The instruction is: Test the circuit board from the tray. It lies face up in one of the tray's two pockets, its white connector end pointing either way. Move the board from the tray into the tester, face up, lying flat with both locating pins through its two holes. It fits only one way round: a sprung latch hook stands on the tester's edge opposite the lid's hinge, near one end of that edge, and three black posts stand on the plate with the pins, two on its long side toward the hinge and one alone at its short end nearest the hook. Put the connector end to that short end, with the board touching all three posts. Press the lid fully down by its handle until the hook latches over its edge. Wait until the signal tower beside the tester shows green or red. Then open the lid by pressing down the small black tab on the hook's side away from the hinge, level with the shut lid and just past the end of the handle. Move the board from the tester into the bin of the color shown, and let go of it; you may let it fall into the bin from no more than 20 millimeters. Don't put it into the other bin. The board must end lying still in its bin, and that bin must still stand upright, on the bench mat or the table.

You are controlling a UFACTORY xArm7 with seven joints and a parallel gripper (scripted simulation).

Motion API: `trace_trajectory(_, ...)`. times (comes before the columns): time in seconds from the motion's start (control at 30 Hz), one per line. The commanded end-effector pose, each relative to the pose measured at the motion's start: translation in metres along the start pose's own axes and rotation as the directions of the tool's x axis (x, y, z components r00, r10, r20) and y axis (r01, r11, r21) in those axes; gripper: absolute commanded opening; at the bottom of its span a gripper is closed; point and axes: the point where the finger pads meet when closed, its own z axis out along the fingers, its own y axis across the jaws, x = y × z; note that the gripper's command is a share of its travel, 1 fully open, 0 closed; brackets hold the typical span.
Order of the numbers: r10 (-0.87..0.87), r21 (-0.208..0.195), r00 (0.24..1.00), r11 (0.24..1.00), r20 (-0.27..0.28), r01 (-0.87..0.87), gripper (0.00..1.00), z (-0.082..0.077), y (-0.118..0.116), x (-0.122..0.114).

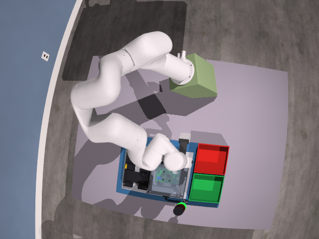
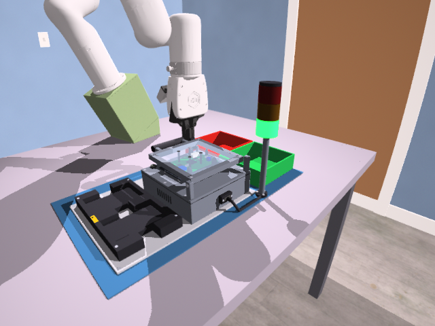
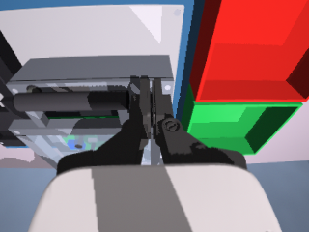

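The green circuit board [image 2: 196, 158] lies inside the grey tester [image 2: 196, 183], under its clear lid [image 2: 192, 154]; it also shows in the top view [image 1: 166, 177]. The lid looks slightly tilted, its far side a little above the tester body. The signal tower [image 2: 267, 127] beside the tester shows green. My gripper [image 2: 187, 134] is shut and empty, pointing down at the tester's far edge, just past the end of the black handle [image 3: 72, 101]. In the wrist view its fingertips [image 3: 149, 89] touch each other at that edge. The latch hook and tab are hidden by the fingers.
The red bin [image 2: 224, 139] and the green bin [image 2: 268, 157] stand side by side right of the tester on the blue mat. The black tray [image 2: 122, 214] lies left of the tester with empty pockets. An olive block [image 2: 122, 106] holds the arm's base behind.
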Motion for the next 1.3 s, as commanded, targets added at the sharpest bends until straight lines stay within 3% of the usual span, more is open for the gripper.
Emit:
trace_trajectory(0.0,0.001,-0.002,1.0,1.0,0.006,-0.001,0.0,-0.004,0.001,-0.003)
trace_trajectory(0.13,0.001,-0.002,1.0,1.0,0.006,-0.001,0.0,-0.021,0.001,-0.003)
trace_trajectory(0.2,0.001,-0.002,1.0,1.0,0.006,-0.001,0.0,-0.021,0.001,-0.003)
trace_trajectory(0.37,0.001,-0.002,1.0,1.0,0.006,-0.001,0.0,-0.05,0.001,-0.003)
trace_trajectory(0.47,0.001,-0.002,1.0,1.0,0.006,-0.001,0.0,-0.06,0.001,-0.002)
trace_trajectory(1.27,-0.04,-0.002,0.999,0.999,0.006,0.04,0.0,-0.062,0.001,-0.002)
